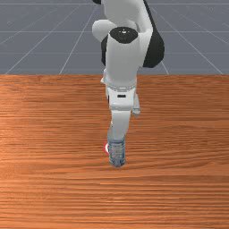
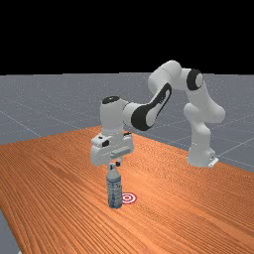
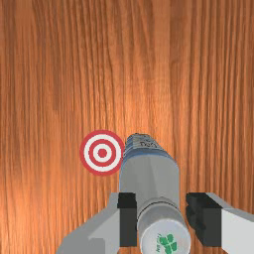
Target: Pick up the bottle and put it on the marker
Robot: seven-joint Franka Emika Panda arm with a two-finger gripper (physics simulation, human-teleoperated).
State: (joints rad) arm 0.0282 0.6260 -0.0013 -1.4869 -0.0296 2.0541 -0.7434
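Bottle: clamped at the neck by the gripper, upright, just beside the marker (red and white rings).

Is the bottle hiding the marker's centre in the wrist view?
No, the marker lies beside the bottle, its red centre in plain sight.

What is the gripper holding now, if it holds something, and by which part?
The bottle, by its white top: the gripper's two fingers press it from opposite sides.
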